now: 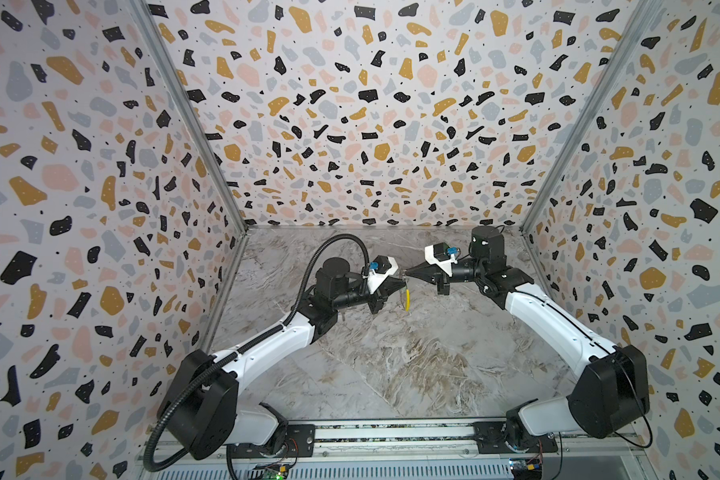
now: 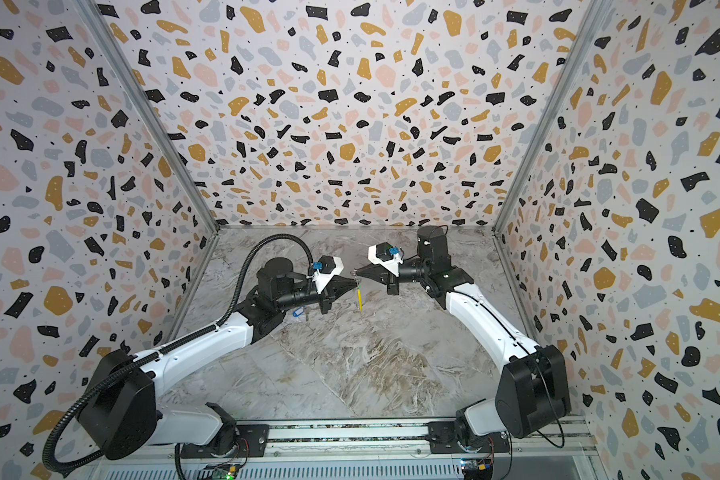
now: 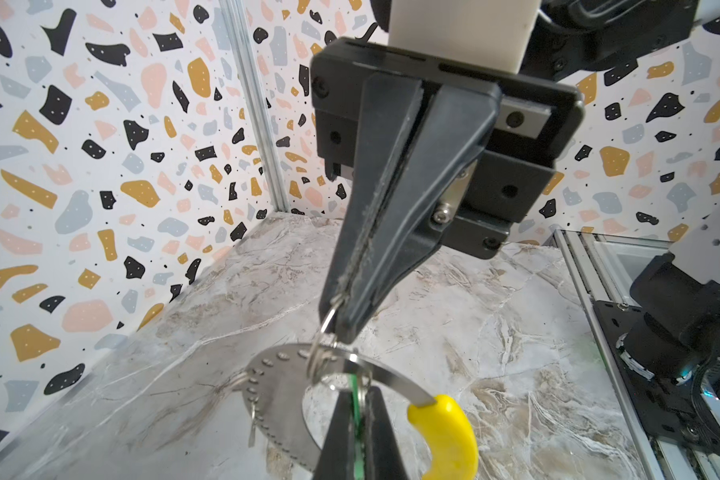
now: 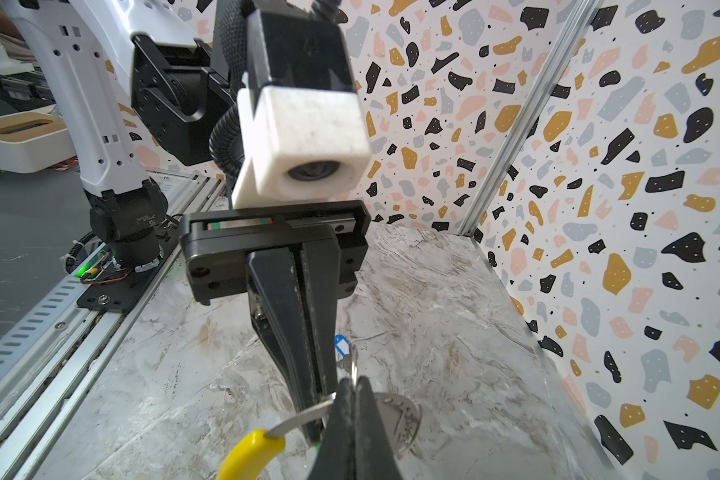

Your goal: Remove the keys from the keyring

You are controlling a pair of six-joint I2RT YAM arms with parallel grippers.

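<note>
Marble-patterned table (image 1: 391,374) with two arms seen in both top views: the left arm (image 1: 267,345) enters from 7 o'clock, the right arm (image 1: 549,320) from 5 o'clock, and they meet tip to tip toward 12 o'clock of the table's centre. The left gripper (image 1: 400,283) has its jaws pressed together on the green-tagged key (image 3: 356,409), whose green strip shows edge-on between the fingers in the left wrist view. The right gripper (image 1: 409,273) is likewise clamped tight, nipping a small wire loop (image 3: 328,322) threaded over the keyring (image 3: 283,399). The keyring, a flat silver band with a row of small holes, hangs at the meeting tips. Its yellow sleeve (image 3: 449,432) appears at 6 o'clock of the tips in both top views. The blue-tagged key (image 2: 297,312) lies on the table, off the ring, at 8 o'clock of the left gripper's tips, beneath the left arm's wrist.
</note>
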